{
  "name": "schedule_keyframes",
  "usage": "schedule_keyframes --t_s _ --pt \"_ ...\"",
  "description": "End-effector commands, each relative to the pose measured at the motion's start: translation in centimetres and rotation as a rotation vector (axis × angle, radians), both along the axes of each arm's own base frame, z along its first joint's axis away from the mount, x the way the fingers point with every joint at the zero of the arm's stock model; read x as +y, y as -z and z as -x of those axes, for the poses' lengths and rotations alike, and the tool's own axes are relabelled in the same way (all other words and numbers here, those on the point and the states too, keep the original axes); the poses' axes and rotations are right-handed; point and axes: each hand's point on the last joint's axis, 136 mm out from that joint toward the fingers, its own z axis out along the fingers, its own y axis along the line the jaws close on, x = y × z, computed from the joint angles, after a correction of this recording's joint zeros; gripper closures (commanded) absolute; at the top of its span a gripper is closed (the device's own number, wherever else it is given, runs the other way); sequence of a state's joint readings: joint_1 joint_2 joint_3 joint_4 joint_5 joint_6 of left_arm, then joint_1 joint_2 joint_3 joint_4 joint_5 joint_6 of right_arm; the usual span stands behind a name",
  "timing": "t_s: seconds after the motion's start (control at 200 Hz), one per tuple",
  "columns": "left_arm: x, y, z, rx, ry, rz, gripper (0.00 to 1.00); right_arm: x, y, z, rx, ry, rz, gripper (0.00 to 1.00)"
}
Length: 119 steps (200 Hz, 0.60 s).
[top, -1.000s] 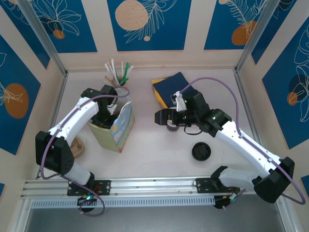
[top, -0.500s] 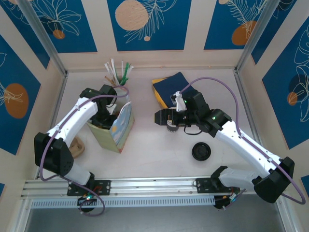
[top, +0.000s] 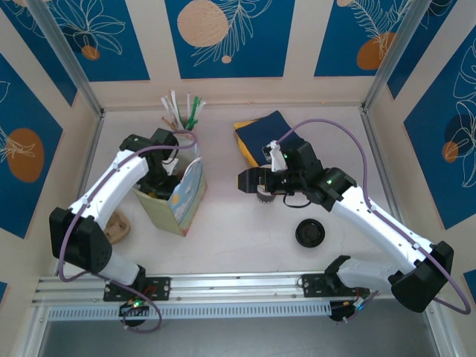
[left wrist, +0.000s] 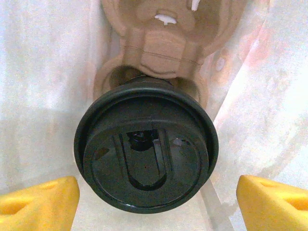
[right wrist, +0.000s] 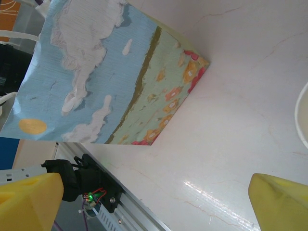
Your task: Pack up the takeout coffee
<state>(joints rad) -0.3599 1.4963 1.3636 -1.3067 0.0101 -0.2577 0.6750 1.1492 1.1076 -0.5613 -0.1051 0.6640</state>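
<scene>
Left gripper (left wrist: 156,202), jaws wide and empty inside the paper bag (left wrist: 43,72), with the takeout coffee (left wrist: 146,151) just ahead between its fingers, seated in a cardboard carrier (left wrist: 161,43); placing looks finished, so next it likely needs lifting straight out.

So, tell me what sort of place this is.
Probably a robot test cell staged as a takeout counter: printed panel walls, a metal mounting rail, a bag holding the coffee.

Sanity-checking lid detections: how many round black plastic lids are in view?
2. One loose round black plastic lid lies on the white table, right of centre. The other caps the takeout coffee inside the printed paper bag. Others may be hidden there.
</scene>
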Motion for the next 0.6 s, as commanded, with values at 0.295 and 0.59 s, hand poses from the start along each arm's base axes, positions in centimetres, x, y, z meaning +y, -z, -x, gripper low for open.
schedule_keyframes --t_s 0.295,0.59 --pt "1.0 -2.1 0.1 -0.040 -0.044 -0.015 0.15 0.6 -0.3 0.4 0.008 -0.019 -0.018 0.01" --pt "1.1 -2.7 0.0 -0.053 -0.051 -0.017 0.15 0.6 -0.5 0.4 0.004 -0.022 -0.020 0.01"
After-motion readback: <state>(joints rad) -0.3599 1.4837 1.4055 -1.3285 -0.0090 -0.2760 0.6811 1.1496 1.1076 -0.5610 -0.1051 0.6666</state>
